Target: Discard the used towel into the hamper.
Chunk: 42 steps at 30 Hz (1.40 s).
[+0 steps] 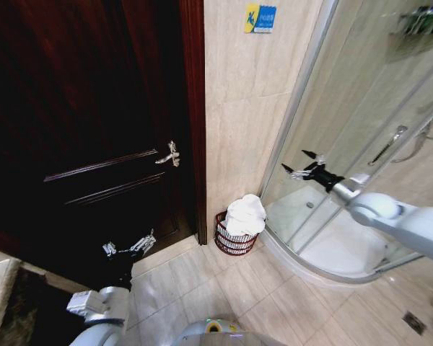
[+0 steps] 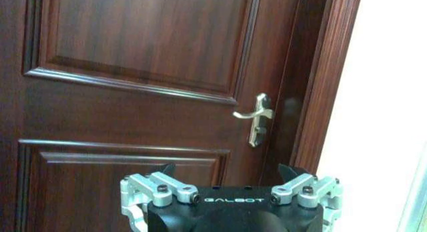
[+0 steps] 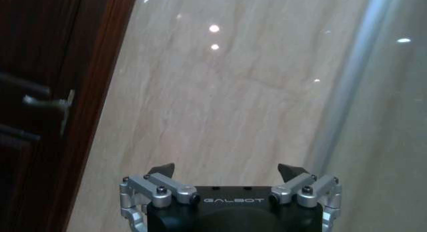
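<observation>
While lying heaped in the hamper (image 1: 234, 241), towel (image 1: 245, 215) touching neither gripper: right gripper (image 1: 303, 166) hovering spread above, left gripper (image 1: 130, 246) idling spread near door (image 1: 94, 130).

I am in a bathroom, by the look of a home or hotel room. Ahead on my right stands a curved glass shower enclosure with a metal frame (image 1: 361, 137) around a white shower tray (image 1: 339, 249), with a chrome shower fitting (image 1: 390, 144) behind the glass. The wall is glossy beige stone tile (image 1: 242, 108) and the floor matching beige tile (image 1: 274, 303). On my left is a dark reddish-brown panelled wooden door (image 1: 94, 130) with a silver lever handle (image 1: 169, 154), and a small blue and yellow sign (image 1: 260, 17) is stuck high on the wall
</observation>
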Tool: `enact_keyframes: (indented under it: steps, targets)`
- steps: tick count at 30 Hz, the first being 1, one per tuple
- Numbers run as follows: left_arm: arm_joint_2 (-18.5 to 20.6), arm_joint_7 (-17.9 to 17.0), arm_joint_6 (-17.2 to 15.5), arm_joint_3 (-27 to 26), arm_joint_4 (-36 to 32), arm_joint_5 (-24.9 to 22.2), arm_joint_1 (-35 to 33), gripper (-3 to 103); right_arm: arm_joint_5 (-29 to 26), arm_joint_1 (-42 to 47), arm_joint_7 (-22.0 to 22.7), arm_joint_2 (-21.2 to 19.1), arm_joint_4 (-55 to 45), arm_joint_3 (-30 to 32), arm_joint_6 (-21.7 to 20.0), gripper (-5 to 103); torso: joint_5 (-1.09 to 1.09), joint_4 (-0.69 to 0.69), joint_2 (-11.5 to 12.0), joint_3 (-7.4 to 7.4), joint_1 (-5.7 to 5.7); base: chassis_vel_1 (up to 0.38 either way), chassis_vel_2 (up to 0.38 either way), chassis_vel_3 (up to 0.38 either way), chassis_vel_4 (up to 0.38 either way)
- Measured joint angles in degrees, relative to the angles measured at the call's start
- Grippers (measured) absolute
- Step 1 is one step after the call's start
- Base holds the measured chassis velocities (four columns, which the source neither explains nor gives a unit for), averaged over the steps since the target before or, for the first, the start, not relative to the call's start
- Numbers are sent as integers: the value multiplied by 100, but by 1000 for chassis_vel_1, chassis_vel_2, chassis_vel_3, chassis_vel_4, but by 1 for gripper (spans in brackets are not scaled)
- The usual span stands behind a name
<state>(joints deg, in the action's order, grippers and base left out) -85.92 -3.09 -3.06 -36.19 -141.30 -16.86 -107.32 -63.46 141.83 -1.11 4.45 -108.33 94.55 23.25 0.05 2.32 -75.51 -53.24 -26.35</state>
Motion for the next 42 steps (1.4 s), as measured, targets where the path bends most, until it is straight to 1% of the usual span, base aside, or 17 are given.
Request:
enact_keyframes:
  steps: [2, 3, 7, 8, 11, 12, 14, 15, 17, 18, 22, 24, 26, 27, 35, 39, 42]
  targets:
    - [-1, 0, 0, 0, 0, 0, 0, 100, -9, -337, -1, 554, -382, -176, -82, 100, -5, -2, 0, 1, 1, 0, 0, 0, 0]
    - [-1, 0, 0, 0, 0, 0, 0, 100, -9, -337, -1, 554, -382, -176, -82, 100, -5, -2, 0, 1, 1, 0, 0, 0, 0]
    - [-2, 0, 0, 1, 0, 0, 0, 100, 27, -896, 102, 1408, -924, -572, -279, 100, -9, 4, 0, 0, 0, 0, 0, 0, 0]
    - [-2, 0, 0, 1, 0, 0, 0, 100, 27, -896, 102, 1408, -924, -572, -279, 100, -9, 4, 0, 0, 0, 0, 0, 0, 0]
    - [-1, 0, 0, 1, 0, 0, 0, 100, 309, -1689, 87, 2105, -1301, -1133, -660, 100, -4, 0, 0, 0, 0, 0, 0, 0, 0]
    - [-1, 0, 0, 1, 0, 0, 0, 100, 309, -1689, 87, 2105, -1301, -1133, -660, 100, -4, 0, 0, 0, 0, 0, 0, 0, 0]
    - [1, 0, 0, 1, 0, 0, 0, 100, 520, -2392, 180, 2484, -1584, -1635, -860, 100, -7, 1, 0, 0, 0, 0, 0, 0, 0]
    - [1, 0, 0, 1, 0, 0, 0, 100, 520, -2392, 180, 2484, -1584, -1635, -860, 100, -7, 1, 0, 0, 0, 0, 0, 0, 0]
    - [-1, 1, 0, 1, 0, 0, 0, 100, 738, -3041, 331, 2828, -1840, -2250, -1009, 100, -7, 5, 0, 0, 0, 0, 0, 0, 0]
    - [-1, 1, 0, 1, 0, 0, 0, 100, 738, -3041, 331, 2828, -1840, -2250, -1009, 100, -7, 5, 0, 0, 0, 0, 0, 0, 0]
    - [0, 1, 0, 1, 0, 0, 0, 100, 1245, -3693, 463, 3435, -2168, -3234, -1164, 100, -7, 2, 0, -1, 0, 0, 0, 0, 0]
    - [0, 1, 0, 1, 0, 0, 0, 100, 1374, -3809, 480, 3546, -2187, -3391, -1173, 100, -7, 2, 0, 0, 0, 0, 0, 0, 0]
    - [0, 1, 0, 1, 0, 0, 0, 100, 1727, -4094, 493, 3895, -2223, -3779, -1188, 100, -7, 3, 1, -1, 0, 0, 0, 0, 0]
    - [0, 1, 0, 1, 0, 0, 0, 100, 1727, -4094, 493, 3895, -2223, -3779, -1188, 100, -7, 3, 1, -1, 0, 0, 0, 0, 0]
    - [-1, 1, 0, 1, 0, 0, 0, 100, 2484, -4605, 283, 4914, -1926, -4656, -1055, 100, -5, 2, 0, -1, 0, 0, 0, 0, 0]
    - [-1, 0, 0, 1, 0, 0, 0, 100, 2689, -4686, 207, 5126, -1813, -4860, -996, 100, -7, 3, 1, -1, 0, 0, 0, 0, 0]
    - [-1, 0, 0, 1, 0, 0, 0, 100, 3240, -4732, -44, 5517, -1528, -5297, -815, 100, -7, 2, 0, -1, -1, 0, 0, 0, 0]
